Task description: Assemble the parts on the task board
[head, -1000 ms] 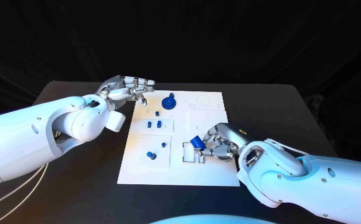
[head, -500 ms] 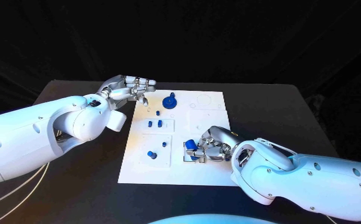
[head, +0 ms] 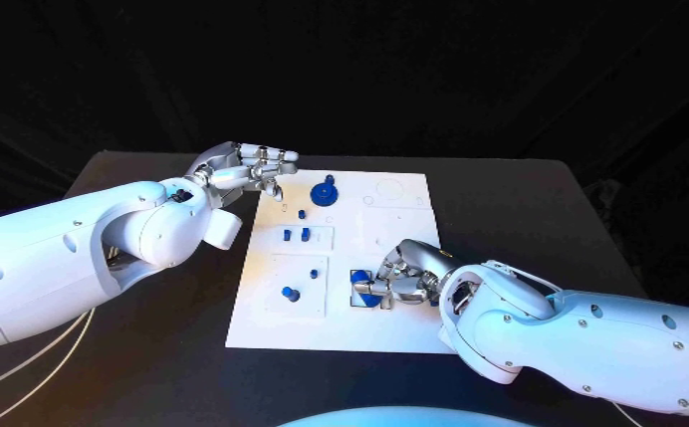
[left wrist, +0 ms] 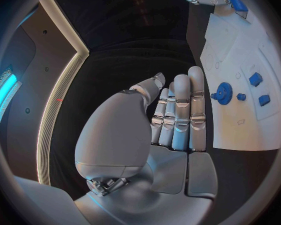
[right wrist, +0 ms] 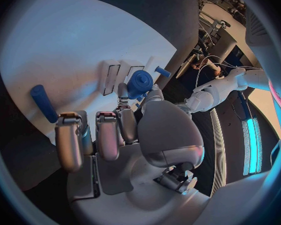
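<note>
The white task board [head: 334, 329] lies in the middle of the black table. My right hand [head: 403, 279] pinches a blue cylindrical part [head: 362, 280] between thumb and a finger, low over a white slotted block [head: 357, 298] near the board's front. The right wrist view shows that part [right wrist: 139, 83] right at the slotted block [right wrist: 112, 77]. My left hand [head: 244, 168] hovers at the board's far left corner, fingers straight and holding nothing [left wrist: 175, 112]. A blue gear [head: 325, 193] stands on the far part of the board.
Two small blue pieces [head: 295, 236] stand in a raised square at mid-left, and a blue peg [head: 290, 295] sits in the front-left square. In the right wrist view a blue peg [right wrist: 42, 103] stands on the board beside my fingers. Bare black table surrounds the board.
My right hand has shifted the blue part slightly leftward at the slotted block. The left hand has stayed where it was.
</note>
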